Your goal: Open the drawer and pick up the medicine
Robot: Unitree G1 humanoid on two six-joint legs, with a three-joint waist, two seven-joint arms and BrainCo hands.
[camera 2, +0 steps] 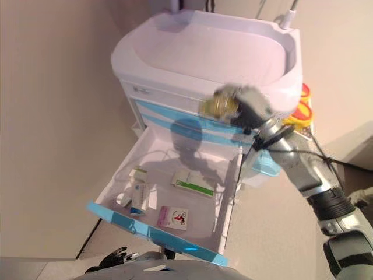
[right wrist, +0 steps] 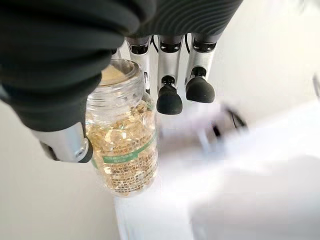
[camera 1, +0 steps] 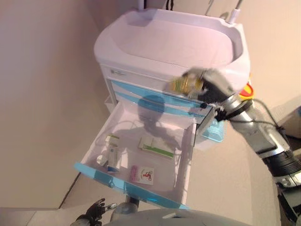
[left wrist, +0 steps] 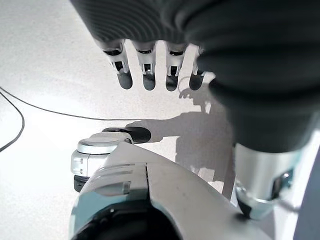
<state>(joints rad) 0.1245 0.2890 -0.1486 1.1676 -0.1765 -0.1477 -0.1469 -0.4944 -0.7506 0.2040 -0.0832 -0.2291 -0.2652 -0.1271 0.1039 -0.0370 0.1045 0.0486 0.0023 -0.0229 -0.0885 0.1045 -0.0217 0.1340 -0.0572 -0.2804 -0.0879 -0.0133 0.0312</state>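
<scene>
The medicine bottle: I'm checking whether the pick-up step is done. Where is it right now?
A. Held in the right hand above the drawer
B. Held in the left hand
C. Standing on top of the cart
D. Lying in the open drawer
A: the right hand is curled round the clear medicine bottle of yellow capsules, raised above the open drawer, while the left hand hangs low, holding nothing.

A white cart (camera 1: 169, 42) with light blue stripes stands against a plain pale wall (camera 1: 42, 70). The floor (camera 1: 225, 188) under it is smooth and light. A small blue bin (camera 1: 214, 132) hangs on the side of the cart. Something red and yellow (camera 2: 300, 111) sits behind it.
</scene>
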